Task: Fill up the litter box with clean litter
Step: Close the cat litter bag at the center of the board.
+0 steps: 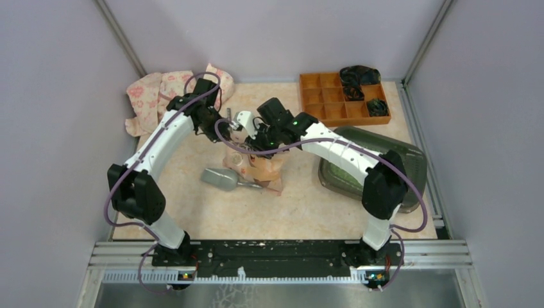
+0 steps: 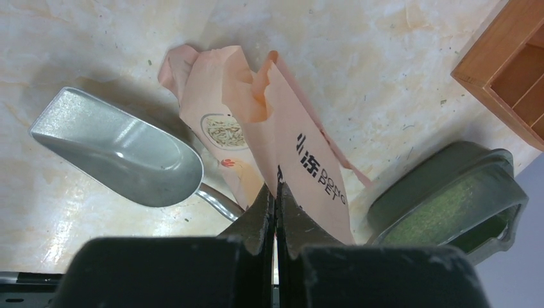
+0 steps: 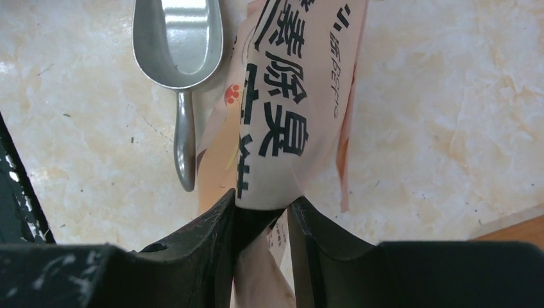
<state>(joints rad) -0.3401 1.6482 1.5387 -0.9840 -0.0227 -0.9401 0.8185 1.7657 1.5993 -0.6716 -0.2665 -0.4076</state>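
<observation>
The marbled table (image 1: 292,212) is walled in on the left, back and right, and its widest bare stretch lies along the near edge, between the two arm bases. The litter box (image 1: 360,133) sits at the right side, close to the right edge rail, with the right arm's elbow arching over it. The clean litter (image 2: 449,208) lies inside it as a shallow green layer.

A crumpled floral cloth (image 1: 154,96) fills the back-left corner, and the orange organiser (image 1: 333,96) stands along the back edge, just behind the litter box.

At mid-table the pink bag (image 1: 263,168) hangs between the two arms; its lower end seems to rest on the table, though the top view is unclear there. The grey scoop (image 1: 220,178) lies just left of the bag, its handle close beside it.

The left gripper (image 2: 276,192) is pressed together on one top edge of the bag, and the right gripper (image 3: 263,208) pinches another fold of it.
</observation>
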